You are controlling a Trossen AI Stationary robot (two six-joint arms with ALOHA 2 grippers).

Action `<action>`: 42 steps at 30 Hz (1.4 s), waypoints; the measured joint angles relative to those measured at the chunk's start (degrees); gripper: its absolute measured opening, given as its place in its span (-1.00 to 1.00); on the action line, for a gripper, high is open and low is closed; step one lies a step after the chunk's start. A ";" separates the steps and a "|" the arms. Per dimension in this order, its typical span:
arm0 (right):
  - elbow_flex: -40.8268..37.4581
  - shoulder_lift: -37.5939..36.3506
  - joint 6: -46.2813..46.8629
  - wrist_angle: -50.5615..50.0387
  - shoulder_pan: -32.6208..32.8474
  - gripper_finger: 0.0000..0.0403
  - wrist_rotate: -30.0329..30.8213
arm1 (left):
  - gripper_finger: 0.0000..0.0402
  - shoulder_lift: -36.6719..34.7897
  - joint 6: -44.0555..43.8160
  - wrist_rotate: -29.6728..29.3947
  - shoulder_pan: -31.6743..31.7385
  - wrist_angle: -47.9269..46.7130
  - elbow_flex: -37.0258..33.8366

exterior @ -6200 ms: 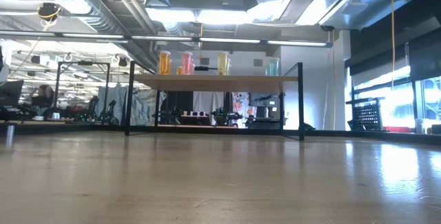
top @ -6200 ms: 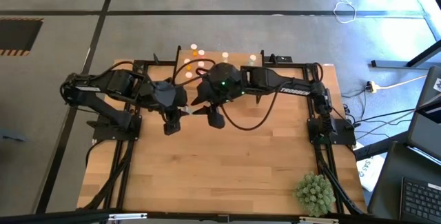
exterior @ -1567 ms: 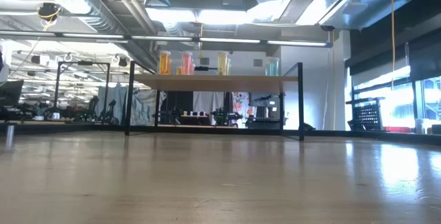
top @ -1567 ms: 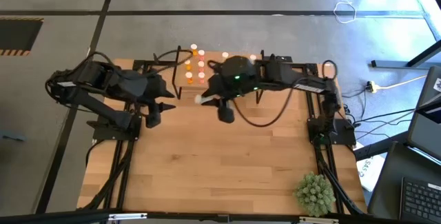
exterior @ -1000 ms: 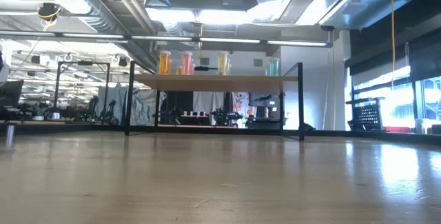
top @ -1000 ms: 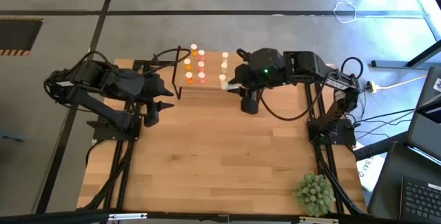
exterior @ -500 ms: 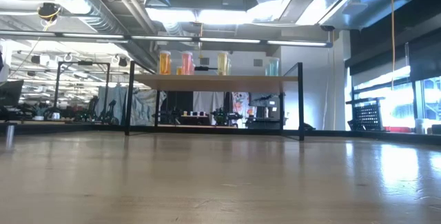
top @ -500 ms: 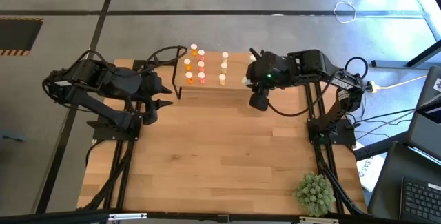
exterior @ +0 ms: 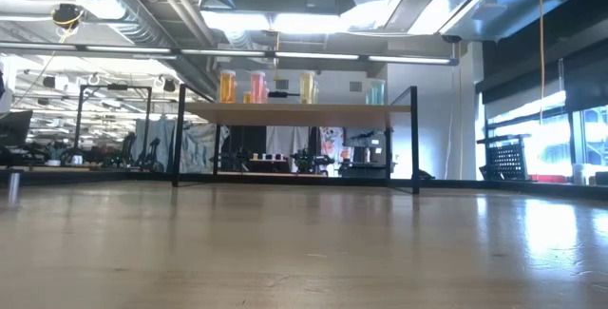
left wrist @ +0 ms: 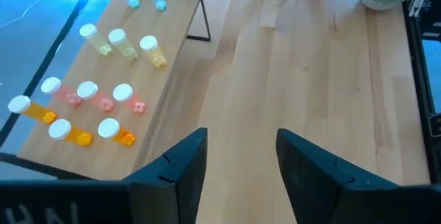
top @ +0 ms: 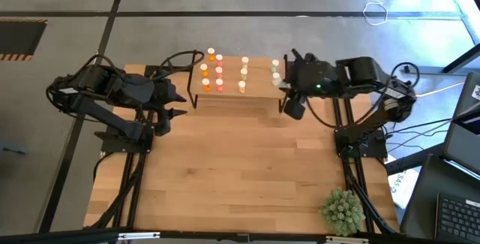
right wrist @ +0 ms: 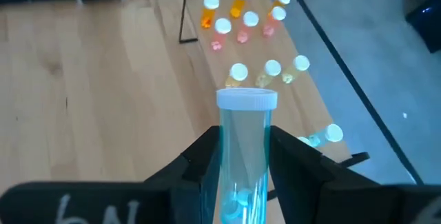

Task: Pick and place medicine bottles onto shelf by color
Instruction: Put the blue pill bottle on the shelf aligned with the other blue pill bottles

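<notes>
The right gripper (right wrist: pixel 246 156), clamped on an upright green bottle (right wrist: pixel 247 138), hovers at the shelf's (top: pixel 259 90) right end, beside the green row.

The medicine bottles (top: pixel 219 70) stand in rows on the shelf (top: pixel 234 94) at the table's (top: pixel 240 176) far edge.

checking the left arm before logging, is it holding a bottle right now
No, the left wrist view shows the left gripper with its jaws apart and only bare table between them.
</notes>
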 joint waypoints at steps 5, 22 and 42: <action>-18.18 -10.15 -1.65 21.81 -0.04 -0.43 -0.88 | -0.17 0.00 0.04 -0.70 0.00 -0.02 0.00; -67.43 -18.41 -3.67 93.79 0.30 -0.43 12.80 | -0.17 0.00 0.07 -4.45 0.00 -0.01 0.00; -83.83 -9.38 0.73 118.09 3.94 -0.43 37.42 | -0.17 0.24 0.00 -7.64 0.07 1.56 0.00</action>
